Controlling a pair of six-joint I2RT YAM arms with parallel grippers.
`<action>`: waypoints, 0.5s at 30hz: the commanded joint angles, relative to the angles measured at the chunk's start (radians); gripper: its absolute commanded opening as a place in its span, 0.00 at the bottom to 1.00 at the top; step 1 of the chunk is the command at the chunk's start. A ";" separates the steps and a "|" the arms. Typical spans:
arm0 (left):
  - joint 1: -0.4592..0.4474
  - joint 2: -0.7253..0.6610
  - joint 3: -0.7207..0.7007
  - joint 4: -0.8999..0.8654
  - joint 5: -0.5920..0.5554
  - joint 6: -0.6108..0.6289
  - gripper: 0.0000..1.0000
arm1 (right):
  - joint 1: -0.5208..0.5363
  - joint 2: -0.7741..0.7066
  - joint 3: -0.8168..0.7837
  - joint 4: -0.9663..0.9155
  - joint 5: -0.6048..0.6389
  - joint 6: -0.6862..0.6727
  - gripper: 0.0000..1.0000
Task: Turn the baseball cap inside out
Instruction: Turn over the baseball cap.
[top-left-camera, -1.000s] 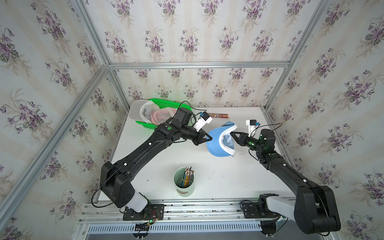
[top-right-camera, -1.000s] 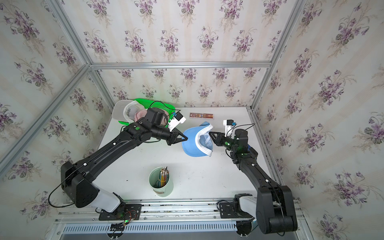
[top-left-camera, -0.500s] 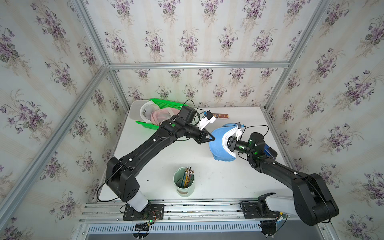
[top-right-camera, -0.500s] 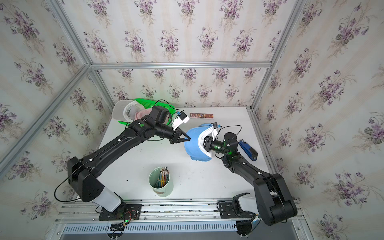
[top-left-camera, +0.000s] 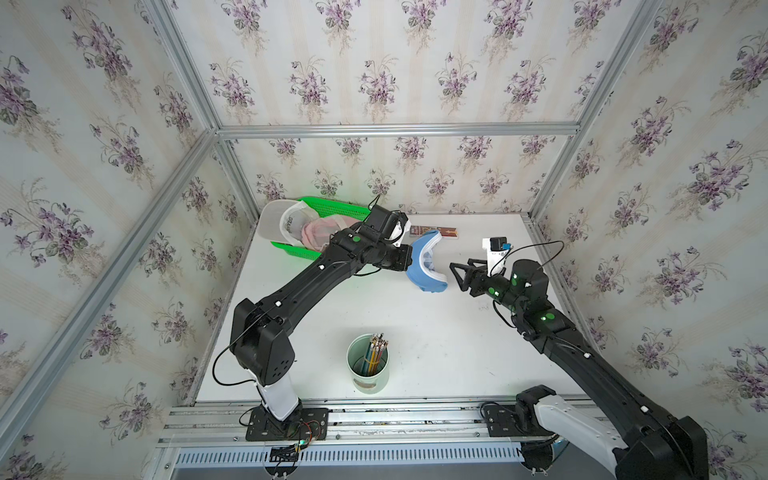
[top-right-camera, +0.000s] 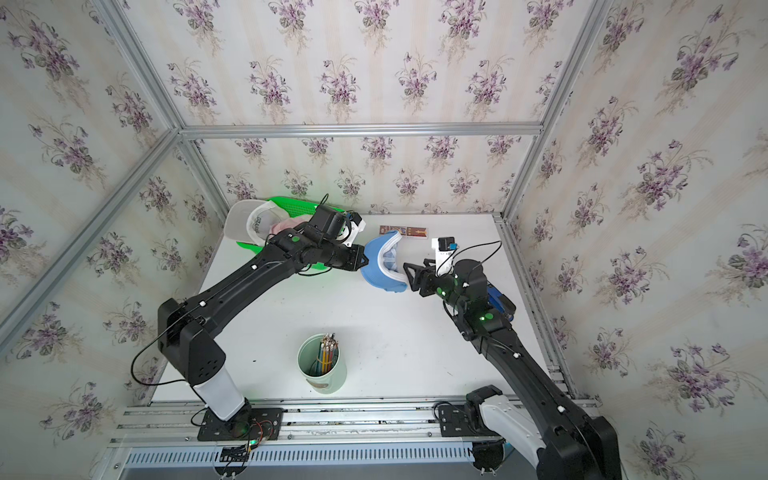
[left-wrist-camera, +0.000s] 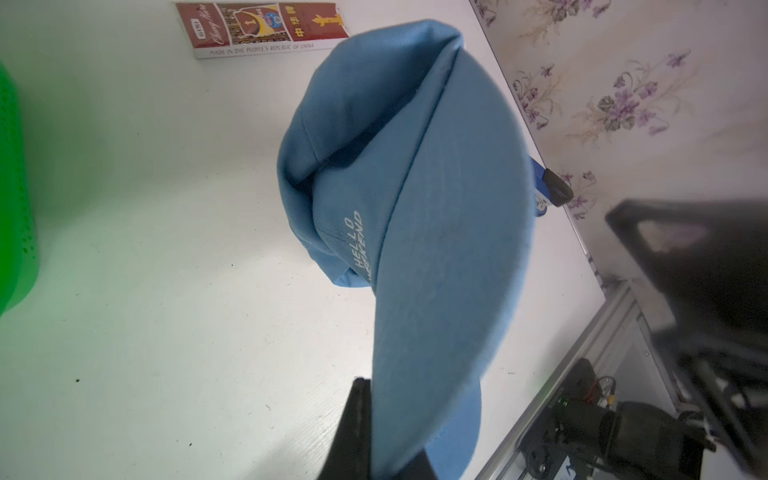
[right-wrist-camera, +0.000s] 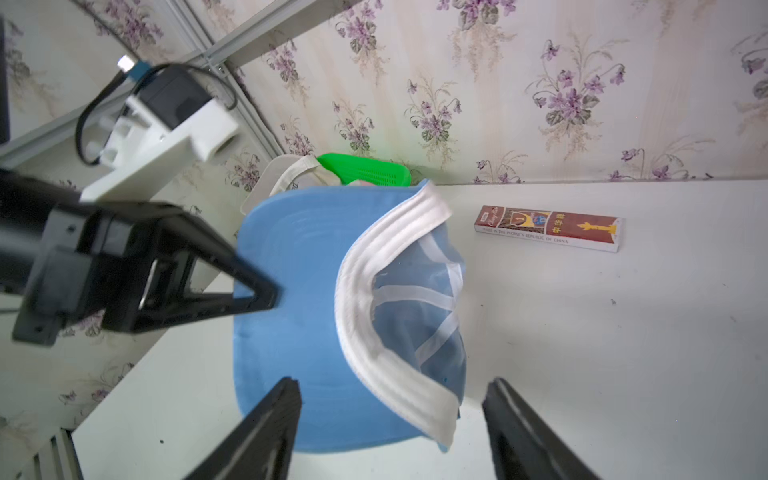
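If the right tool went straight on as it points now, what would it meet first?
The cap, likely its white sweatband, held up by the left tool. Depth is hard to judge.

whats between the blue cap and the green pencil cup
Only bare white tabletop separates the light blue fabric cap and pale green pencil cup, in both top views.

- blue baseball cap (left-wrist-camera: 415, 232): white stitched lettering in two lines on the crown front, next to the brim, "HELLO WEEKEND".
- cigarette carton (left-wrist-camera: 266, 29), red and white: script "Chung Hwa"; yellow characters 中华牌; on the white edge, "MADE IN THE PEOPLE'S REPUBLIC OF CHINA", also legible in the right wrist view (right-wrist-camera: 548, 228).
- white cap (top-left-camera: 291, 224): dark lettering, too small to read.
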 joint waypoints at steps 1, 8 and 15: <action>-0.003 0.029 0.085 -0.055 -0.082 -0.169 0.00 | 0.173 0.001 -0.011 0.018 0.211 -0.146 0.83; -0.042 0.113 0.273 -0.229 -0.144 -0.264 0.00 | 0.341 0.158 0.054 0.073 0.474 -0.249 0.88; -0.066 0.109 0.299 -0.268 -0.162 -0.259 0.00 | 0.348 0.160 0.054 0.118 0.574 -0.300 0.88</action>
